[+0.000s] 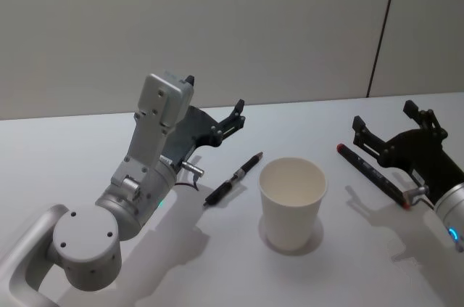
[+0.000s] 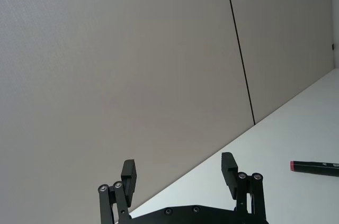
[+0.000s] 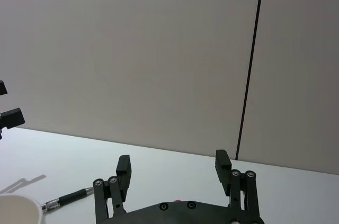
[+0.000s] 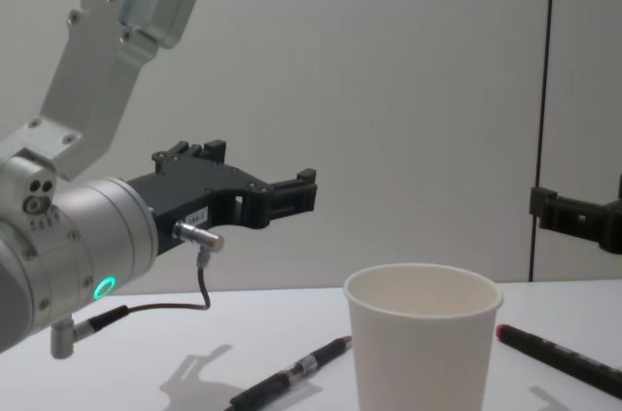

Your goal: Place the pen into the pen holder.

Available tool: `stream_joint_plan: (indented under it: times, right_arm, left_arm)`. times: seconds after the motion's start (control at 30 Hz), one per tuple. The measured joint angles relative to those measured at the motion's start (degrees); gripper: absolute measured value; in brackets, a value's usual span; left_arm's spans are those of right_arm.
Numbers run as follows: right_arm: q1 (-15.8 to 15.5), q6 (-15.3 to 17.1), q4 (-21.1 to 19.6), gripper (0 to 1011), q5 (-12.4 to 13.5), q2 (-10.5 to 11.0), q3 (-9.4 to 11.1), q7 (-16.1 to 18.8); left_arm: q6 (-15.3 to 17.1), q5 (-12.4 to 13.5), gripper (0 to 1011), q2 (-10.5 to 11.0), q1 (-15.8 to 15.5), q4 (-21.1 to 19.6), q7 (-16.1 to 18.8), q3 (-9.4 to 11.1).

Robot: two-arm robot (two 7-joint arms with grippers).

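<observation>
— Item one, the pen holder point(image 1: 292, 202): where is it entered, and how is it set?
— It is stood upright toward the middle of the bench point(image 1: 80, 147), well short of the far edge. The mouth is turned up and nothing is seen inside. This is judged to be so that a pen can be dropped in from above.
— Items two and three?
— Two pens are listed, both laid flat. The black pen point(image 1: 233, 179) is placed just beside the holder on the left, apart from it, with its length angled toward the far edge. The red-tipped pen point(image 1: 373, 175) is laid on the right, near the holder but not touching it. Which of the two is meant by the task cannot be told.
— And the hands?
— The left hand point(image 2: 179, 167) is held raised above the bench near the black pen, fingers spread, nothing gripped. The right hand point(image 3: 172, 159) is held likewise above the red-tipped pen, spread wide and empty. Both are judged to be held open and high so that either pen can be approached from above.
— Status?
— No pen is lifted, so the task is entered as not yet begun. A grip across the barrel, then a tilt to upright over the holder, is expected to be needed.
</observation>
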Motion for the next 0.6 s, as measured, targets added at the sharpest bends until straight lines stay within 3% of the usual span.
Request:
stream_joint_plan:
  times: [0.6]
  right_arm:
    - [0.0, 0.0, 0.0, 1001, 0.0, 0.0, 0.0, 0.0]
  left_arm:
    - [0.0, 0.0, 1001, 0.0, 0.0, 0.0, 0.0, 0.0]
